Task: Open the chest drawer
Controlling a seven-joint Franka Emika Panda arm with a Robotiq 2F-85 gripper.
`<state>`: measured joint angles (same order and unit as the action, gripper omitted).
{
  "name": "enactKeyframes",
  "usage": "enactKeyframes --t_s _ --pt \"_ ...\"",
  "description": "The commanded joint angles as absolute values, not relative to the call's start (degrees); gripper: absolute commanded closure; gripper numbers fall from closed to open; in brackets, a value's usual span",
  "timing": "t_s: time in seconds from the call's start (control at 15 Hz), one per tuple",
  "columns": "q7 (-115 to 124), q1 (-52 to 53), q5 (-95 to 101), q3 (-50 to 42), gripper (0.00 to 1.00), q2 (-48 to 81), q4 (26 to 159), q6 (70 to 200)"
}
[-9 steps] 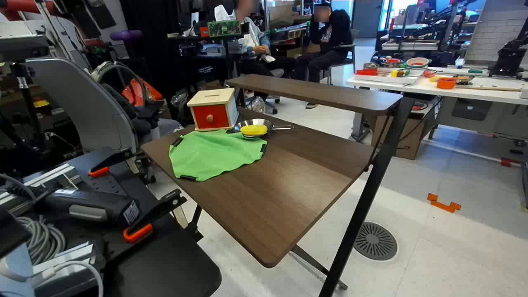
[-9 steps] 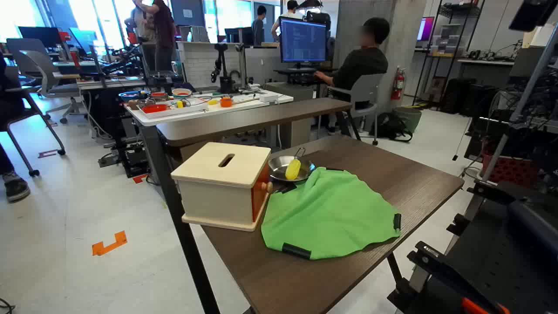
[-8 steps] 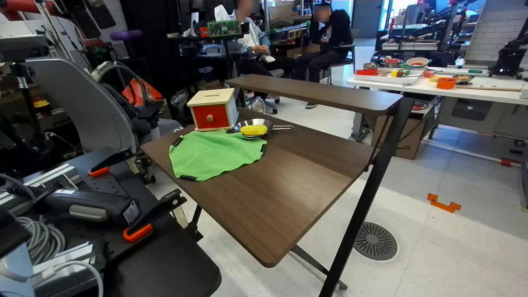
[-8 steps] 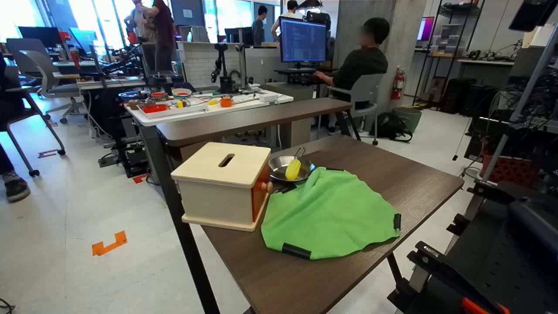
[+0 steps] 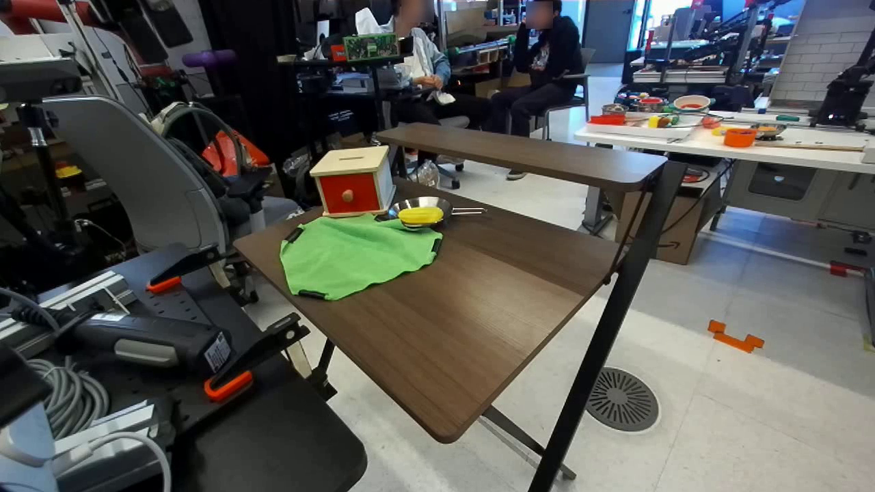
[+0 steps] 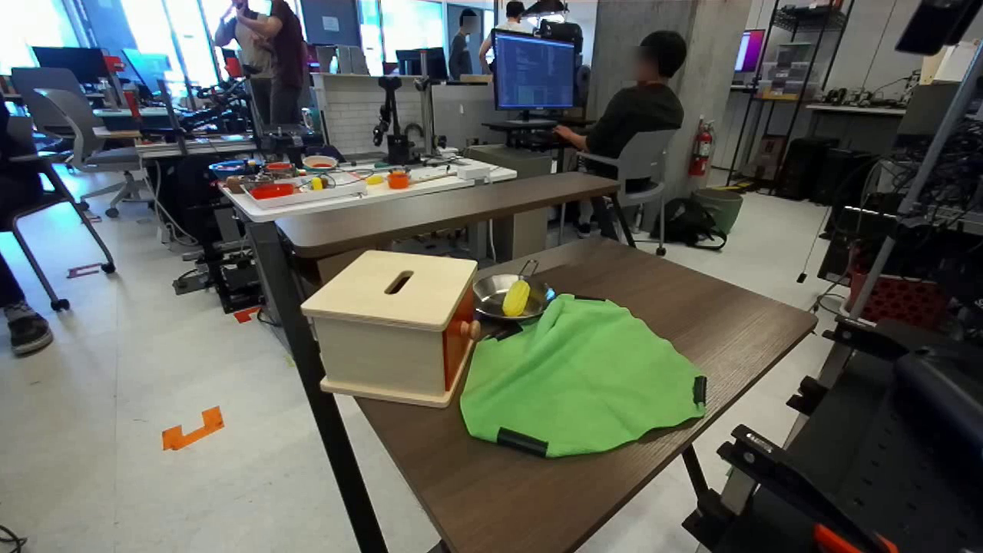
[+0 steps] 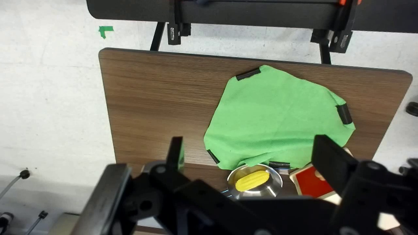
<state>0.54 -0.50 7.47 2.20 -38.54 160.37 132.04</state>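
Chest (image 6: 380,349) at edge of counter (image 5: 478,321), drawer (image 5: 360,192) closed, knob (image 5: 348,196) facing cloth (image 5: 359,256): likely turned so drawer can slide out over it. Strips (image 6: 522,442) at cloth edges probably pin it flat. Pan (image 7: 277,181) cradles corn (image 7: 252,180). End effector (image 7: 249,143) spread wide, empty, presumably meant for knob.

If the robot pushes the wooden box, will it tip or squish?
The box probably won't tip easily, since its base sticks out past its walls. Those walls look like flat wood, so squishing seems unlikely.
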Motion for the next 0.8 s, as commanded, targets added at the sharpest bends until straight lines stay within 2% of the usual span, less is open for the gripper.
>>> enactKeyframes --t_s 0.0,0.53,0.73 --pt "-0.26 -0.93 9.56 2.81 0.00 -34.89 159.85 138.85" --pt "-9.33 1.79 8.80 -0.14 0.00 -12.42 156.06 168.89" --pt "-17.49 9.20 1.03 -4.44 0.00 -2.10 151.88 176.60"
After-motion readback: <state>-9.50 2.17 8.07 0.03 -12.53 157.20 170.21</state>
